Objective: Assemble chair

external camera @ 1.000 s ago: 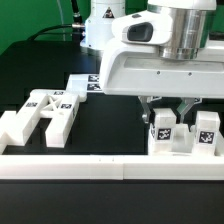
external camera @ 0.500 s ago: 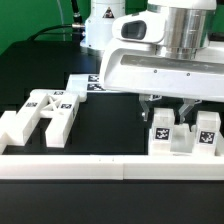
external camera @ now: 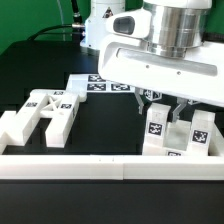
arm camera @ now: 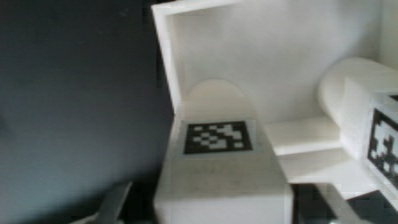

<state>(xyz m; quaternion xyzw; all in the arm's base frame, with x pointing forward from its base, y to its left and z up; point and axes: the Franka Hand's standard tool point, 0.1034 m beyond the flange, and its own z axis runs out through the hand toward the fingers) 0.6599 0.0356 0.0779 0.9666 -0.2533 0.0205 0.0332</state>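
Note:
My gripper (external camera: 163,111) hangs at the exterior view's right, turned at an angle, and is shut on a chunky white bar (external camera: 157,128) with a square tag. In the wrist view that bar (arm camera: 219,140) fills the gap of the gripper (arm camera: 217,206), with a finger pressed on each side. A second tagged white bar (external camera: 199,135) stands just to its right, and the wrist view shows it (arm camera: 361,105) beside a flat white plate (arm camera: 205,40). More white chair parts (external camera: 45,115) with tags lie joined at the exterior view's left.
A long white border rail (external camera: 90,167) runs along the front edge of the black table. The marker board (external camera: 96,83) lies flat behind the gripper, near the arm's base. Dark table surface separates the left parts from the held ones.
The arm's head has turned nearly in place. The held bar and its neighbour have turned with it. The jaws have stayed shut on the bar.

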